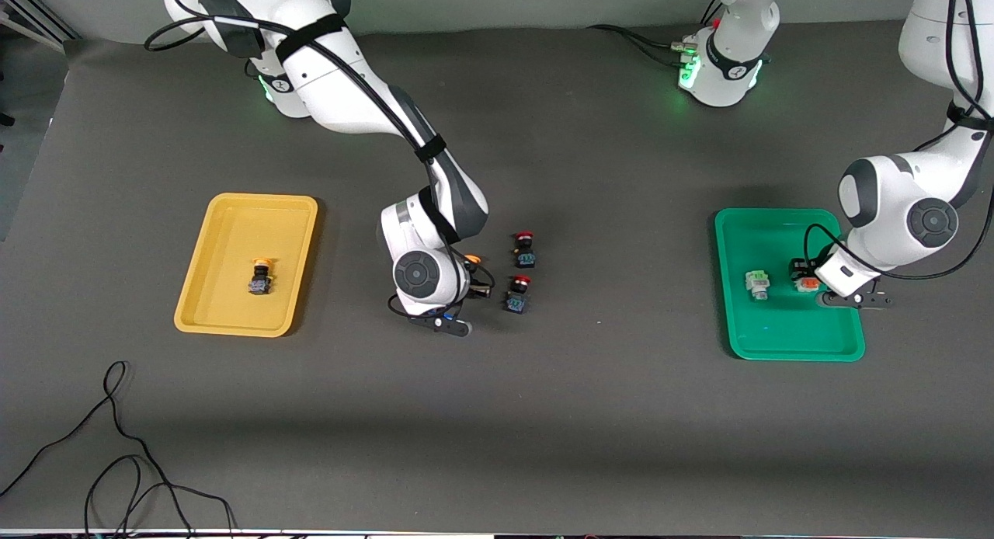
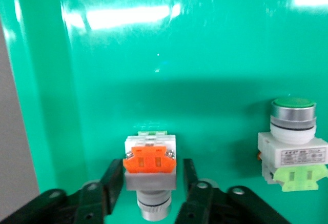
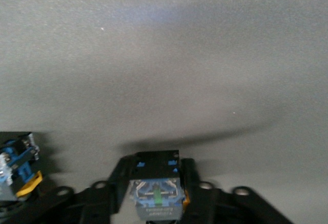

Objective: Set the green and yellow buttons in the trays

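Covering the whole work area, a dark grey table [image 1: 543, 415] carried a yellow tray [image 1: 233, 306] toward the right arm's end, a green tray [image 1: 776, 345] toward the left arm's end, and two red-capped switches [image 1: 525, 248] between them. One yellow-capped button [image 1: 262, 277] lay in the yellow tray, cap pointing away from the front camera, while the right gripper [image 3: 156, 193] beside the red-capped switches was closing on a second black-bodied button [image 3: 155, 196]. In the green tray lay one green-capped button [image 2: 292, 144], and the left gripper's fingers [image 2: 111, 180] flanked a white-bodied button [image 2: 150, 175] with an orange block, its long axis along the fingers; whether they gripped it I could not tell.
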